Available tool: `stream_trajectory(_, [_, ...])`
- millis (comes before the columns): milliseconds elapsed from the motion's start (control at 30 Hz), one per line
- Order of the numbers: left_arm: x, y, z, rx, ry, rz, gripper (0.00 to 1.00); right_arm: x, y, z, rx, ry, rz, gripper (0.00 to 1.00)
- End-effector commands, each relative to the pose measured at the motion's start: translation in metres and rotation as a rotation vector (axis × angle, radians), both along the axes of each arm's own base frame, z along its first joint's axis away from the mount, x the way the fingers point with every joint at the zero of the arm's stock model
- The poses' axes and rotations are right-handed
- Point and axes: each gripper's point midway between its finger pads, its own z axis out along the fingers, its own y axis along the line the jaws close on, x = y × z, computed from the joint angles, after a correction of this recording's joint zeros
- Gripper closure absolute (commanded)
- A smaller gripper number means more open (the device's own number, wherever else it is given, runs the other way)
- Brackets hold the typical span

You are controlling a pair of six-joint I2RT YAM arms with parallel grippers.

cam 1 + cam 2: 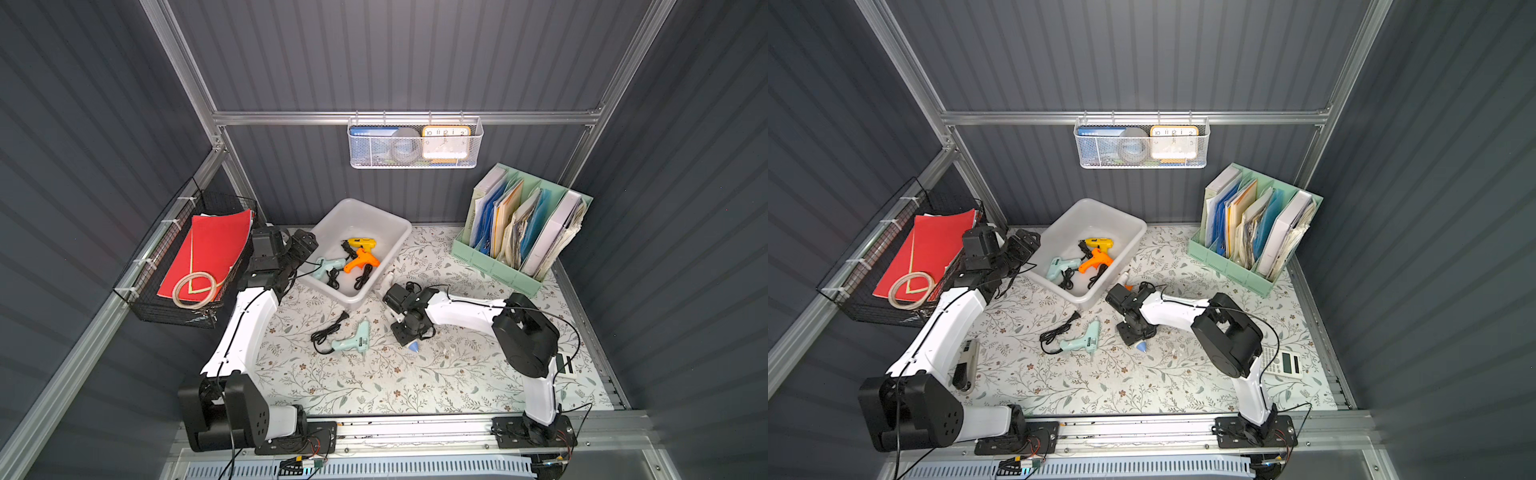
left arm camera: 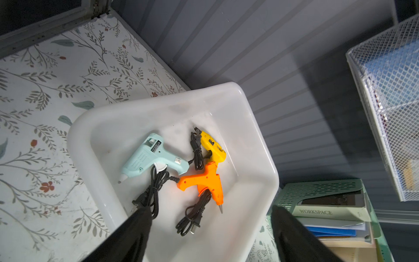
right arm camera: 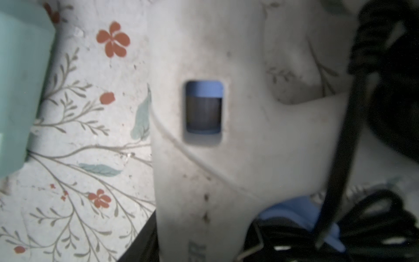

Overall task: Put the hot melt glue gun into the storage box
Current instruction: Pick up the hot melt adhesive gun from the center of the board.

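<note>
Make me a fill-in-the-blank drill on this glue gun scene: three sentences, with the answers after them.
1. The storage box holds ___ glue guns.
2. The mint glue gun on the table has a ___ cord.
3. The left gripper near the box has its jaws ___.
Missing words: three; black; open.

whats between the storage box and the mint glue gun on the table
Only the black plug of that glue gun, on otherwise bare table; both top views show it.
</note>
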Motion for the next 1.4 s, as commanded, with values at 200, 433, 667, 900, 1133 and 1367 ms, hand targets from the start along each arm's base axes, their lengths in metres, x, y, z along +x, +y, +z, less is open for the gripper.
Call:
stream_trajectory(200, [-0.004, -0.010, 0.018, -0.027, -0.057, -0.052, 0.09, 0.023, -0.008, 0.079, 0.147, -0.287, -0.037, 1.00])
stream_trajectory(433, [0.003, -0.032, 0.028, -0.101, -0.104, -0.165, 0.05, 0.031, -0.015, 0.132, 0.273, -0.455, -0.075, 1.00])
stream_trajectory(667, [0.003, -0.054, 0.029, -0.153, -0.108, -0.266, 0.03, 0.038, -0.019, 0.179, 0.527, -0.562, -0.159, 1.00])
stream_trajectory(900, [0.003, -0.051, 0.024, -0.135, -0.083, -0.255, 0.03, 0.062, -0.033, 0.181, 0.845, -0.411, -0.370, 1.00])
stream_trajectory(1133, [0.005, -0.051, 0.021, -0.126, -0.068, -0.258, 0.03, 0.074, -0.049, 0.159, 0.955, -0.253, -0.564, 1.00])
stream_trajectory(1367, [0.006, -0.051, 0.018, -0.124, -0.056, -0.256, 0.03, 0.083, -0.056, 0.139, 1.120, -0.042, -0.698, 1.00])
